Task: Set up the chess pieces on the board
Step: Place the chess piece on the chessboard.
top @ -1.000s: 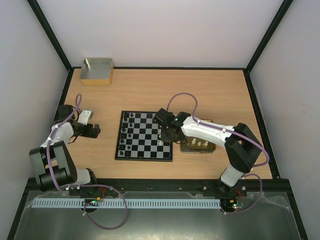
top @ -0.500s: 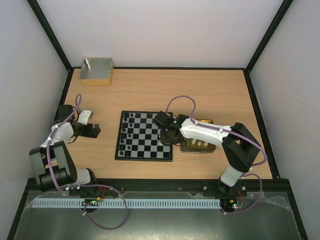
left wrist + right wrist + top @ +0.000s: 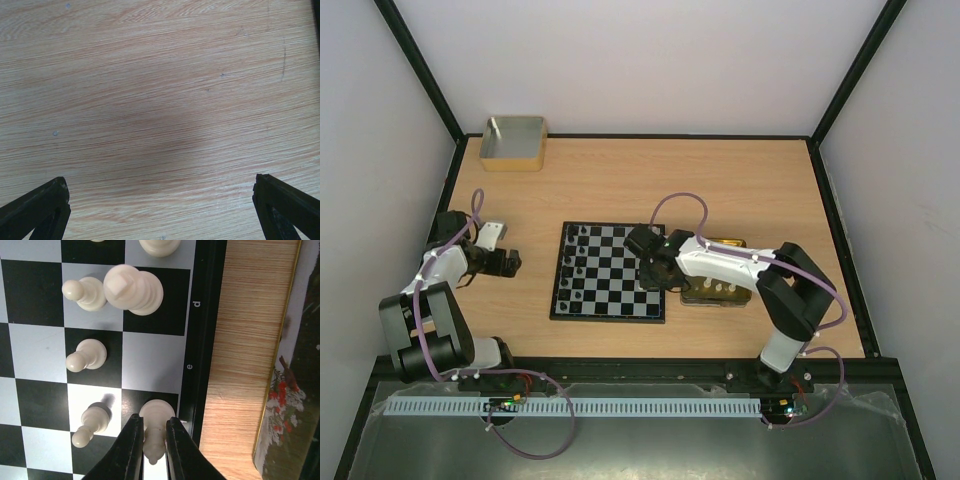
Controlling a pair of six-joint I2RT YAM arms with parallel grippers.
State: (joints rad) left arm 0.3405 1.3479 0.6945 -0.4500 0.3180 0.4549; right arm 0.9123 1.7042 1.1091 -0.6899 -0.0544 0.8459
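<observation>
- Right pincer [image 3: 154,452] first: its dark fingers [image 3: 131,450] are pinched narrow on a cream piece [image 3: 156,420], one on each flank.
- Cream piece sits over the board's [image 3: 35,340] edge file, on the square just below the letter e printed on the border. Its round base is away from the lens and its head points down-frame toward the wrist, so its long axis runs along the gap between the fingers.
- Can't tell whether the base rests on the square or hangs just above it. The fingers cover its sides, so its type is hard to call too.
- One step out: three pawns [image 3: 85,355] stand in the next file, each upright on its own square, heads leaning left in this view. The lowest is just beside the left-hand finger, not touching it.
- Up the edge file, by the letter d, stands a tall piece [image 3: 134,290] with a flat squarish crown, just beside the top pawn. Another cream piece [image 3: 160,245] is cut off by the top edge.
- Past the border comes a strip of table [image 3: 245,340], then the tin [image 3: 280,415], showing a bird and red berries and clipped by the right edge.
- Overhead, the right arm covers part of the board's right side, so the held piece is lost from that angle.
- Black pieces [image 3: 575,262] line the left files, too small to sort. More cream pieces [image 3: 720,288] stand in the tin.
- Left pincer [image 3: 160,205] is spread wide, only its tips showing in the lower corners, over bare wood well left of the board.
- Box [image 3: 513,142] sits at the far left corner.
</observation>
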